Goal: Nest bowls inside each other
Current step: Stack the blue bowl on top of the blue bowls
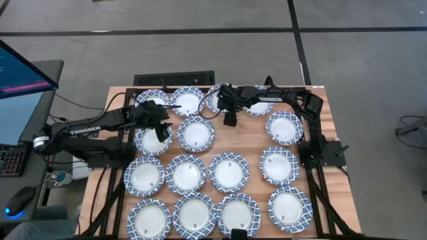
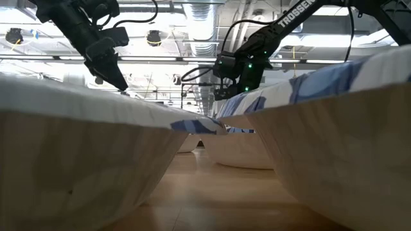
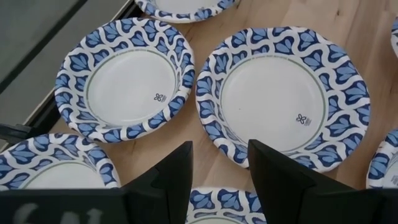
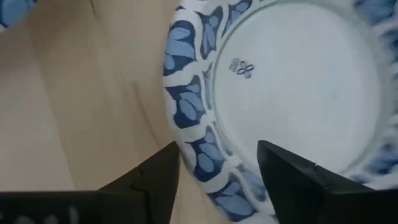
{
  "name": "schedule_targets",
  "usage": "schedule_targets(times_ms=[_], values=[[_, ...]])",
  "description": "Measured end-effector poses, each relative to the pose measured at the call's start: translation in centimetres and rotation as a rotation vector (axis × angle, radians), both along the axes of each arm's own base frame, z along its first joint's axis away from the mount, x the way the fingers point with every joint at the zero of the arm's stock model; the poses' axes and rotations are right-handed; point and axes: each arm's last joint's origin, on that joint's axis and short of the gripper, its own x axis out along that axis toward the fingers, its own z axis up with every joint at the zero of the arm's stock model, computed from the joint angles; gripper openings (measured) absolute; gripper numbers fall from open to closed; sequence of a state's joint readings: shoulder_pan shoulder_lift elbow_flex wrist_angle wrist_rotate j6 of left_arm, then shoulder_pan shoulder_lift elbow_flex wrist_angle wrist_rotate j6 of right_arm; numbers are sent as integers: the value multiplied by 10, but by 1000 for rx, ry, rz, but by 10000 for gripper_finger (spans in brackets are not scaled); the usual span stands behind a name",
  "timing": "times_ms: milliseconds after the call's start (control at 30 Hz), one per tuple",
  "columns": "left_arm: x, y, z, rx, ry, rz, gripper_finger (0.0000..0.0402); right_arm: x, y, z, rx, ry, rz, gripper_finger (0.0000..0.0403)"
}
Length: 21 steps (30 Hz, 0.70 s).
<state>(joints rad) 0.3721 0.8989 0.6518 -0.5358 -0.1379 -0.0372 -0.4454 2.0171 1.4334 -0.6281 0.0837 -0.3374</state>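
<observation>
Several bowls with white centres and blue-and-white patterned rims stand singly on their bases across the wooden table point(image 1: 248, 143). My right gripper point(image 4: 214, 180) is open over the far middle of the table point(image 1: 222, 104). The rim of a far-row bowl point(image 4: 292, 81) lies between its fingers; I cannot tell whether they touch it. My left gripper point(image 3: 221, 171) is open and hovers at the left point(image 1: 167, 115), above the rim of a bowl. One bowl point(image 3: 124, 81) and another point(image 3: 283, 93) lie just ahead of it.
Bowls stand close together in rows, with narrow strips of bare wood between them. A black vent point(image 1: 175, 79) lies past the far edge. A monitor point(image 1: 20, 80) stands off the table's left. In the low view, near bowl walls point(image 2: 83, 160) block most of the table.
</observation>
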Motion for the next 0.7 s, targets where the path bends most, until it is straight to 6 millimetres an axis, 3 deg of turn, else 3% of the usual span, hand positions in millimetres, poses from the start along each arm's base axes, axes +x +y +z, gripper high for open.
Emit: schedule_targets(times_ms=[367,533,700], values=[[0,0,0,1,-5,1,147,0,-3,-3,7,-2,-4,181],[0,0,0,2,-4,3,147,5,1,-26,22,79,11,192],[0,1,0,-3,-5,13,147,13,11,-25,-8,100,37,219]])
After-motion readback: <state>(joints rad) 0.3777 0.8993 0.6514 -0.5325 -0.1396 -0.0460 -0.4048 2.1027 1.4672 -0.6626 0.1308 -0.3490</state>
